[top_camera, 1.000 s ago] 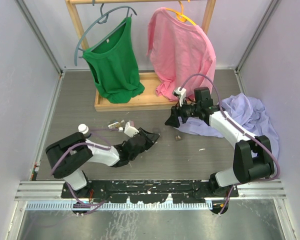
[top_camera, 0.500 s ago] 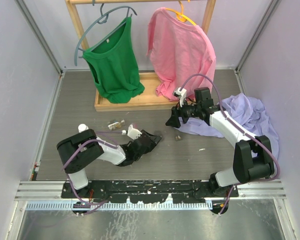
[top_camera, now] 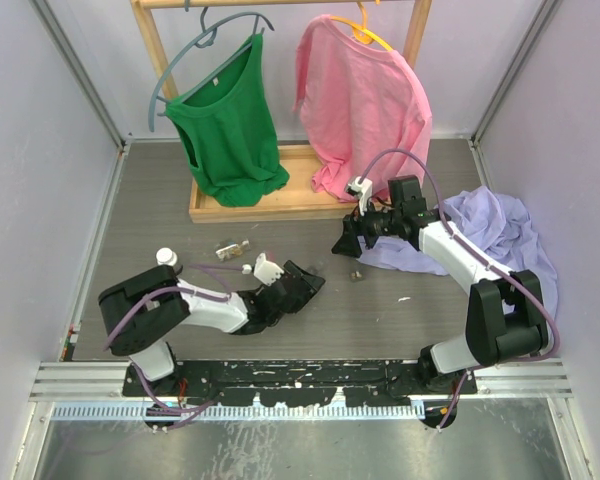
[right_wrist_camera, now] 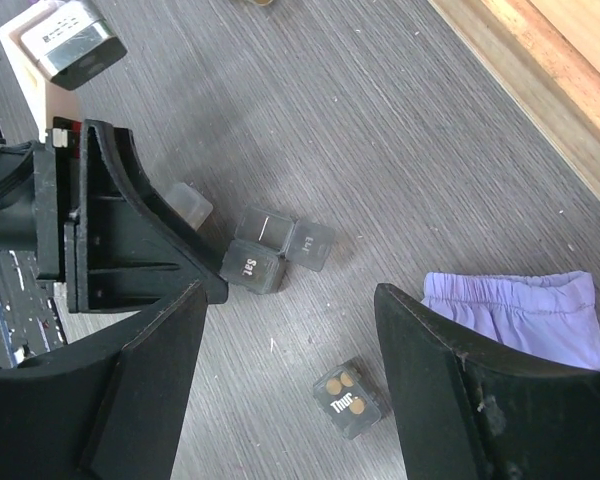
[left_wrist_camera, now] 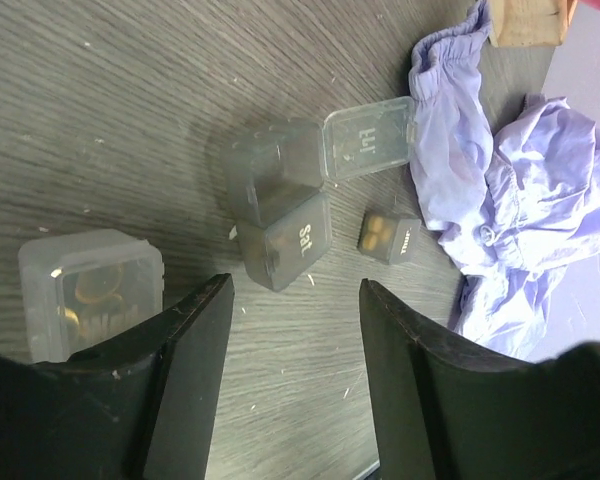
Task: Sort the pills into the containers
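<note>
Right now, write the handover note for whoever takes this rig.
Tools: the left tool is open and empty, down by the tubs. The right tool is open and empty, hovering above the same spot.
Tubs: the Thur tub stands apart near the purple cloth with pills in it. The Sat tub is shut and touches the Fri tub, whose lid is flipped open; none visible inside. The clear tub beside the left tool holds pills.
Done: Thur and clear tubs have pills.
Left: probably fill Fri, check Sat; its contents are hidden.
</note>
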Tool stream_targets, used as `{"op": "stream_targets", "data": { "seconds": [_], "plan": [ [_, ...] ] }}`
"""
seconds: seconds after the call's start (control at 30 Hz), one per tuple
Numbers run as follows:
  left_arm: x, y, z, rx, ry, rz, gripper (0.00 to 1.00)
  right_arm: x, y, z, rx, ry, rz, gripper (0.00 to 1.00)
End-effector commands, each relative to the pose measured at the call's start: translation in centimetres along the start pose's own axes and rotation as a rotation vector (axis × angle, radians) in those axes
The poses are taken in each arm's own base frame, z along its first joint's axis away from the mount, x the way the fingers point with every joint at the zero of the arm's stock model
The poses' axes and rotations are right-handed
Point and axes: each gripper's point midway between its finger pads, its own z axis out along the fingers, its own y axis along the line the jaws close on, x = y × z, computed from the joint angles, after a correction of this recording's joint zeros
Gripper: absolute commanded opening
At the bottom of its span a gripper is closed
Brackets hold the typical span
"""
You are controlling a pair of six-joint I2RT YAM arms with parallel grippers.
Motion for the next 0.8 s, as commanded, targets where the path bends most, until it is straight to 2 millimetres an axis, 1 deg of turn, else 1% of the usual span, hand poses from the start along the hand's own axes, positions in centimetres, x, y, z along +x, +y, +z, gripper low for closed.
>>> {"op": "stream_targets", "data": {
  "seconds": [0.0,0.17,0.23,0.3,0.43,0.47,0.53,0.6,0.63,0.7,0.77],
  "plan": [
    [-0.5,-1.3,-1.3,0.018,-0.023,0.048,0.55,-1.7,-0.1,-0.2,-0.014,-0.032,-0.050,0.73],
    [-0.5,-2.6,-3.0,0.053,0.008,0.153,0.56,-1.0,-0.3,0.2,-0.017,-0.012,-0.036,0.73],
    [-0.9,-2.6,-3.8,0.064,0.011,0.209,0.55,-0.5,-0.6,0.5,-0.006,0.004,-0.026,0.70],
    [-1.7,-2.9,-5.1,0.092,0.004,0.287,0.54,0.0,-1.1,0.9,0.019,0.032,-0.024,0.66],
    [-3.8,-2.0,-7.3,0.107,-0.028,0.481,0.55,1.3,-1.8,1.8,0.063,0.107,-0.040,0.58],
    [-4.3,-2.0,-8.1,0.116,-0.033,0.526,0.57,1.5,-1.9,2.0,0.070,0.131,-0.041,0.55],
    [-5.1,-1.5,-9.2,0.105,-0.032,0.613,0.59,2.0,-2.1,2.3,0.072,0.170,-0.035,0.50],
    [-6.0,-0.8,-10.1,0.077,-0.034,0.675,0.59,2.6,-2.1,2.6,0.056,0.193,-0.017,0.50],
    [-6.5,-0.4,-10.5,0.059,-0.041,0.698,0.59,2.7,-1.7,2.9,0.030,0.194,-0.006,0.49],
    [-7.2,0.2,-11.3,0.042,-0.050,0.721,0.59,3.1,-1.2,3.4,0.001,0.200,0.014,0.49],
    [-7.9,0.4,-12.0,0.047,-0.062,0.713,0.59,3.4,-0.9,3.9,-0.016,0.210,0.032,0.50]
  ]
}}
